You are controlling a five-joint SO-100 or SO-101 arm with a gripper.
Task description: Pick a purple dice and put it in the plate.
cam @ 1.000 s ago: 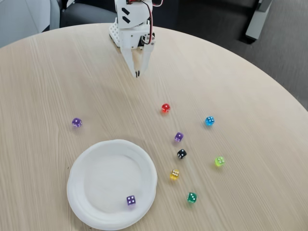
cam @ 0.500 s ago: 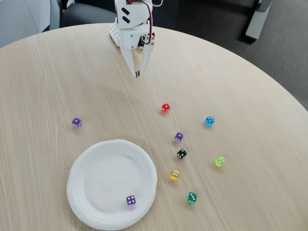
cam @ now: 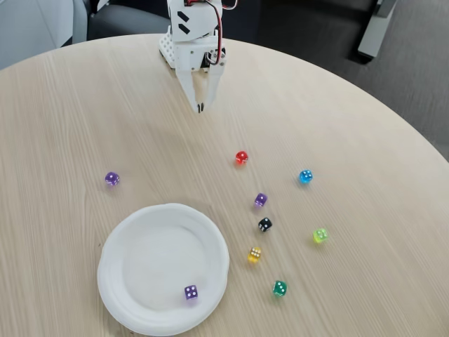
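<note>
A white robot tool hangs clenched and empty over the wooden counter. One purple die lies inside the white paper plate. Two more purple dice sit on the counter.

1. The white arm's gripper hangs over the far side of the round wooden tabletop, jaws closed to a point, apparently empty.
2. The plate sits near the front edge with one purple dice inside.
3. Another purple die lies left of the plate; a third lies right of it.
4. The red die sits closest to the gripper.
</note>
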